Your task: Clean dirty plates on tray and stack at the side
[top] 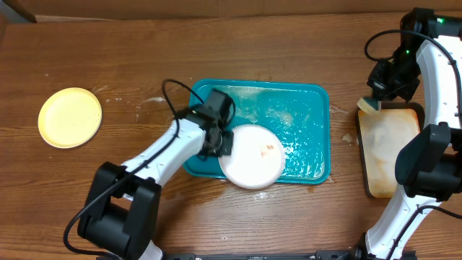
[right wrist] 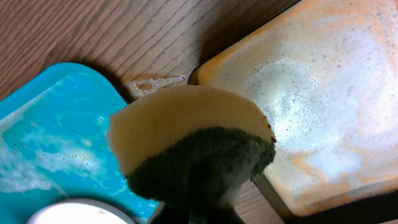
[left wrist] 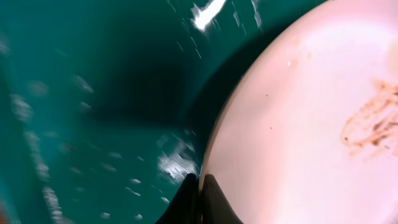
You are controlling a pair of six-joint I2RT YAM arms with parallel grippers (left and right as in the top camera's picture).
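A white plate (top: 253,157) with a small brown smear lies at the front of the wet teal tray (top: 307,130), overhanging its front rim. My left gripper (top: 222,142) is shut on the plate's left rim; the left wrist view shows the jaws (left wrist: 200,186) pinching the rim of the plate (left wrist: 311,124) over the tray (left wrist: 93,93). A pale yellow-green plate (top: 70,117) lies on the table at far left. My right gripper (top: 375,97) is shut on a yellow-and-green sponge (right wrist: 186,143), held between the teal tray (right wrist: 56,143) and the foamy tray. A third plate is out of view.
A smaller dark-rimmed tray (top: 390,152) with foamy whitish-orange inside stands at the right, also in the right wrist view (right wrist: 311,106). Small wet patches mark the wood left of the teal tray.
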